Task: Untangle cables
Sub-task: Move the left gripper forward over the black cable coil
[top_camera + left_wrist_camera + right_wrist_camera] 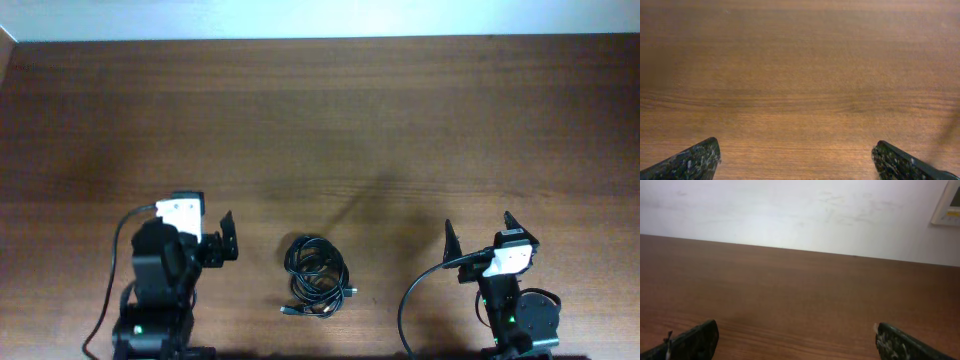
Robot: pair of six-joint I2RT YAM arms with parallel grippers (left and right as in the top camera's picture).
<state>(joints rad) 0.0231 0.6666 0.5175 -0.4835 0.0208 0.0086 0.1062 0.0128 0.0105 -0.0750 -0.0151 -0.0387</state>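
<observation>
Overhead: cables (317,277) bunched in one loose black coil (plug ends poking out at its lower edge) on the wooden table (320,120), lying near the front edge between the two arms, touching neither. Left gripper (230,237) spread wide and holding nothing, near the coil's left side; right gripper (478,225) likewise splayed and empty, farther off to the right. Wrist views: bare wood between each pair of fingertips, pale wall (790,210) beyond the table on the right wrist.

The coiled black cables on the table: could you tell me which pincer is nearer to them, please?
Left. The left pincer is just left of the coiled black cables; the right pincer is farther away on their right.
</observation>
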